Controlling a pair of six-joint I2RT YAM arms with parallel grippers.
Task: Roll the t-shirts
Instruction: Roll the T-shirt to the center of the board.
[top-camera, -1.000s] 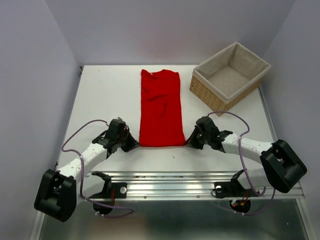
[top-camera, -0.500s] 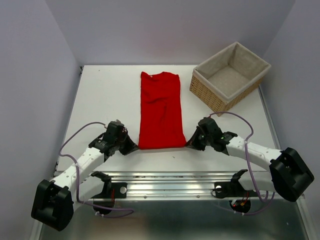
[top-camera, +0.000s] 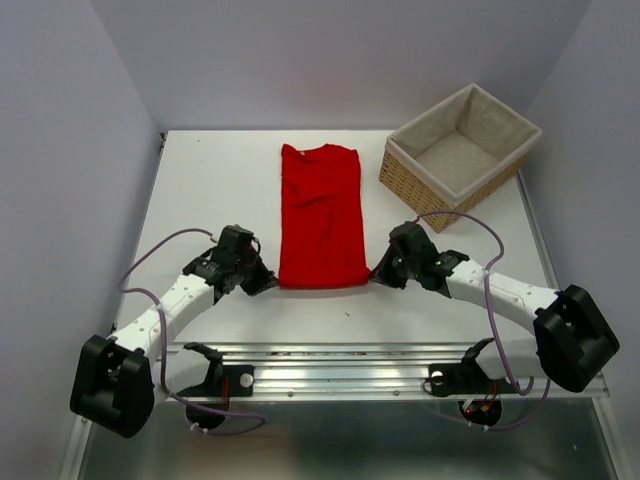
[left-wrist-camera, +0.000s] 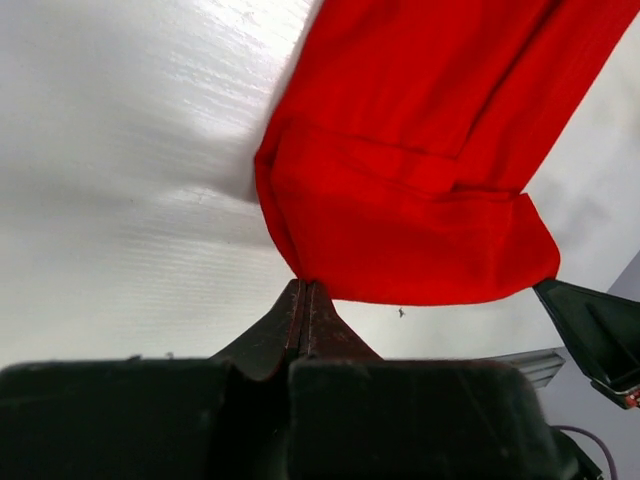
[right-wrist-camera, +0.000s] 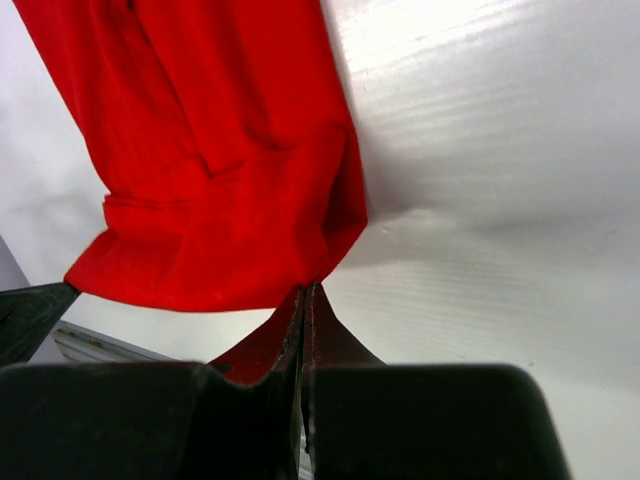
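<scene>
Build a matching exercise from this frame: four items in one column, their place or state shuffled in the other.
Column 1
1. t-shirt
2. basket
3. left gripper
4. right gripper

Column 2
A. shut on the t-shirt's near right corner
B. far right corner of the table
C. red, folded into a long strip, mid-table
D. shut on the t-shirt's near left corner

Pairs: 1-C, 2-B, 3-D, 4-A

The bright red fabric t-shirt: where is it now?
The red t-shirt lies mid-table in the top view, left of the beige-lined wicker basket, near corners pinched by the left pincer and right pincer.
</scene>
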